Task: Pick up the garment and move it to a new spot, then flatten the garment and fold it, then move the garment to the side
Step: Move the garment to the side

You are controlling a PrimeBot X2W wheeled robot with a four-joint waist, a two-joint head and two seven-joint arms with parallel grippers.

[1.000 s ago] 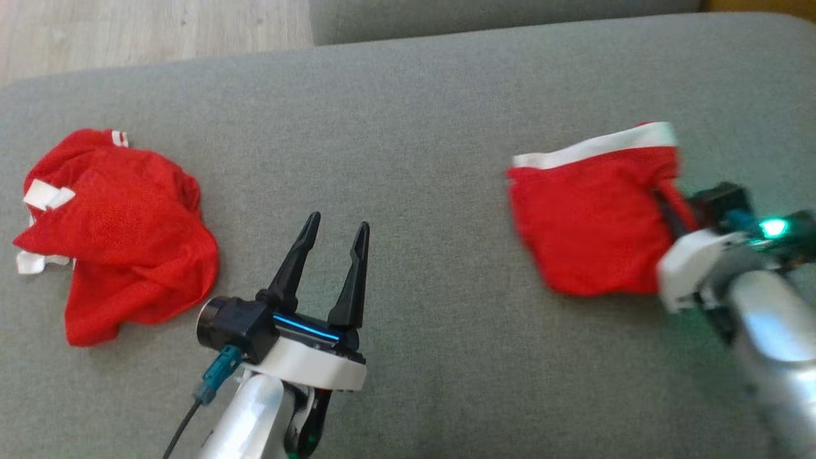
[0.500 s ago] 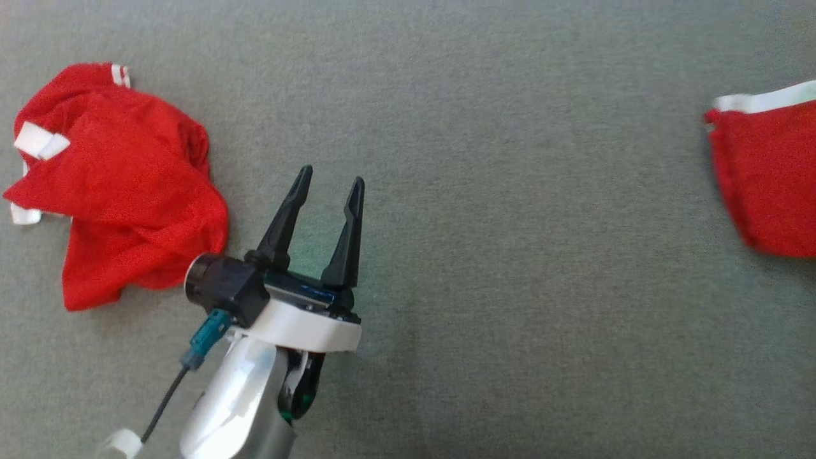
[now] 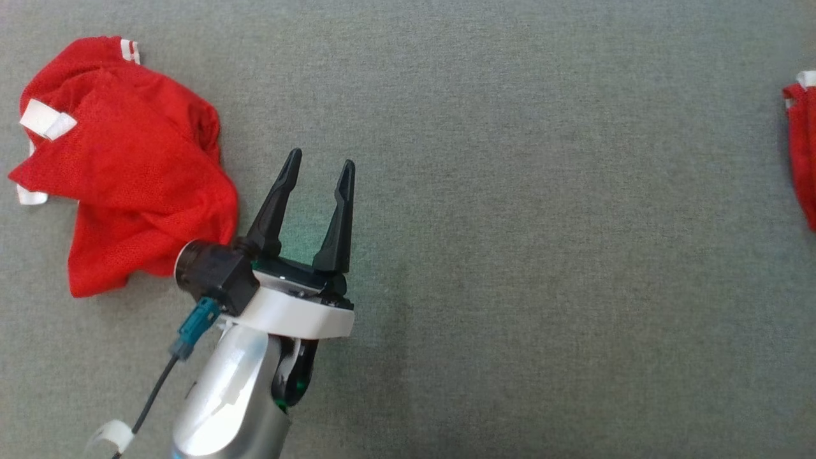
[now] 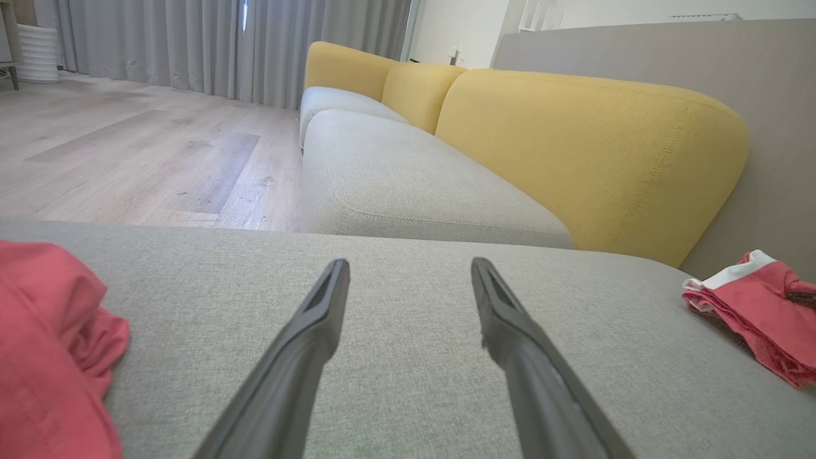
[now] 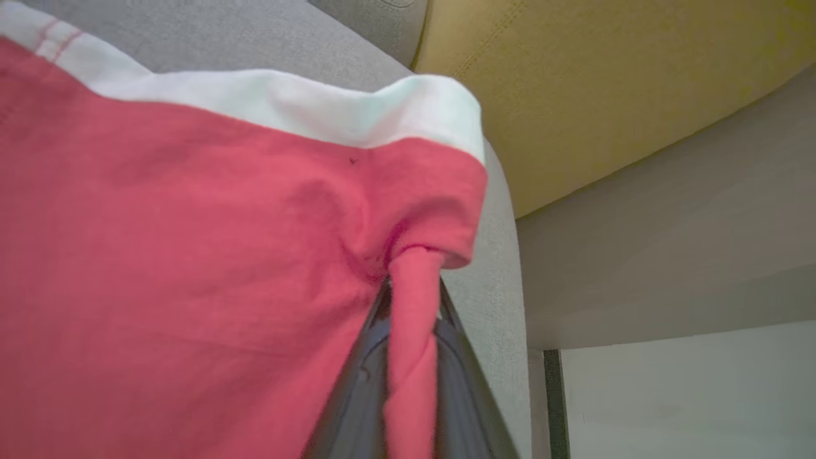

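Observation:
The garment (image 3: pixel 804 153) is red with a white band and lies folded at the far right edge of the head view, cut off by the frame. In the right wrist view my right gripper (image 5: pixel 413 285) is shut on a pinched fold of this garment (image 5: pixel 191 255), near its white-banded corner. The garment (image 4: pixel 758 306) also sits at the right of the left wrist view. My left gripper (image 3: pixel 319 167) hovers open over the grey cushion with nothing between its fingers (image 4: pixel 325 319).
A second red garment (image 3: pixel 121 172) lies crumpled at the left, just left of my left gripper. Everything rests on a grey sofa seat (image 3: pixel 510 223). Yellow back cushions (image 4: pixel 593 146) stand behind it, and wooden floor (image 4: pixel 127 153) lies beyond the far edge.
The head camera has tilted down, so the floor left the view. My right gripper has carried the folded garment rightward, away from the crumpled one. My left gripper stayed open, about where it was.

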